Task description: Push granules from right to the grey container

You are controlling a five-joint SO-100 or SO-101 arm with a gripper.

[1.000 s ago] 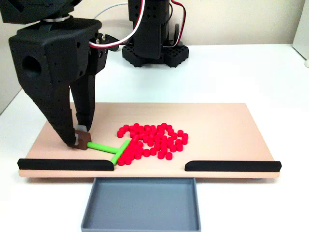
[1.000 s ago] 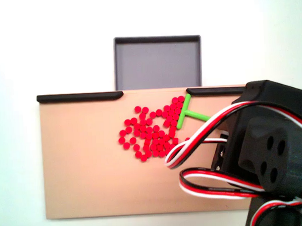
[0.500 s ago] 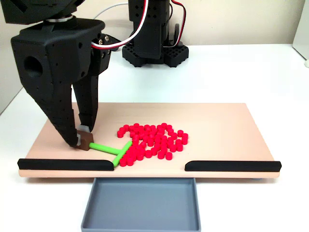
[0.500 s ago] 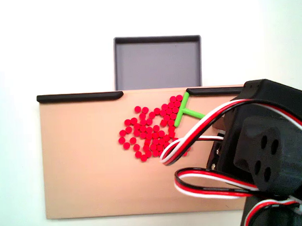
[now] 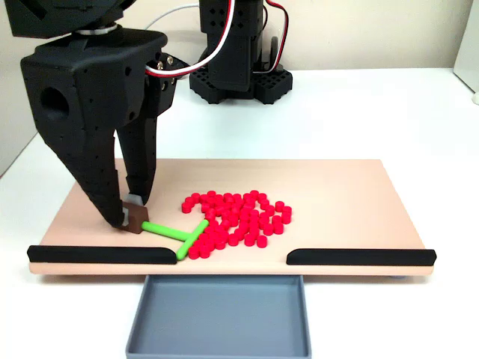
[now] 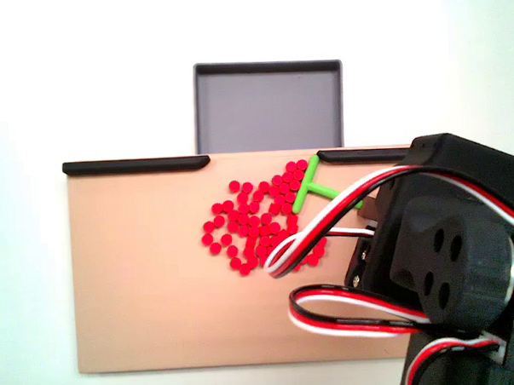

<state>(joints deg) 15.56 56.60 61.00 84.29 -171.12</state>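
Observation:
A pile of red granules (image 5: 238,218) (image 6: 257,222) lies in the middle of the tan board (image 5: 344,198) (image 6: 141,283). The grey container (image 5: 218,313) (image 6: 267,107) sits empty off the board's edge, in line with the gap between two black strips. My gripper (image 5: 129,217) is shut on the brown handle of a green T-shaped pusher (image 5: 182,235) (image 6: 310,187). The pusher's crossbar touches the pile's left edge in a fixed view looking across the board. In the top-down fixed view the arm hides the handle and the gripper.
Two black strips (image 5: 102,254) (image 5: 361,257) line the board's edge on either side of the gap above the container. The arm's base (image 5: 238,71) stands behind the board. White table surface surrounds the board.
The gripper has shifted slightly right across the board, and the pusher's crossbar has pressed into the pile, nudging the nearest granules toward the gap.

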